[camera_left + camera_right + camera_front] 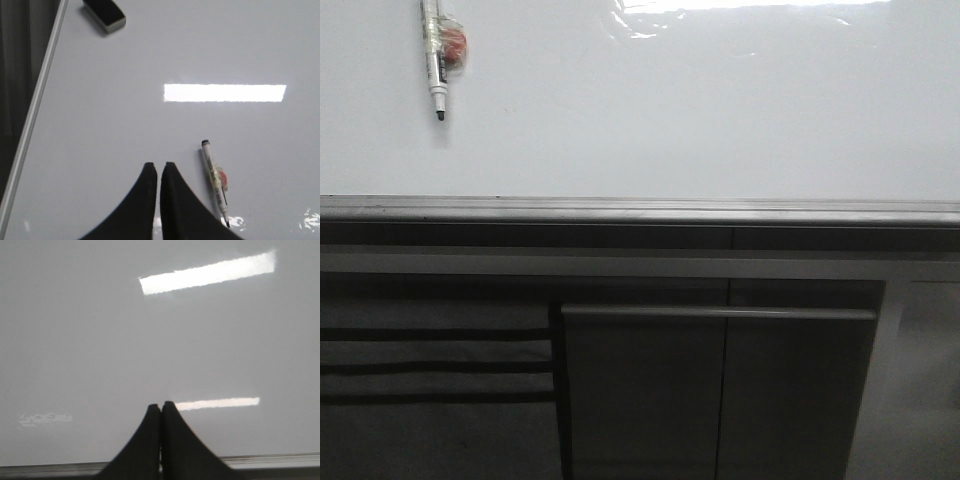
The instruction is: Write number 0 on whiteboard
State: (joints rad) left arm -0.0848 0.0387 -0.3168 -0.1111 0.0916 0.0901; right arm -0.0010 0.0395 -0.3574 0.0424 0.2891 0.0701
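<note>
The glossy whiteboard (pixel 720 110) fills the upper front view, bearing glare and a grey metal edge strip (pixel 640 208); no written 0 is visible. A black eraser (pixel 105 14) and uncapped marker (pixel 215 182) lie on it. Left gripper (pixel 160 167) jaws are slightly open, empty, well away from the marker. Right gripper (pixel 160 407) jaws are clenched, empty.
</note>
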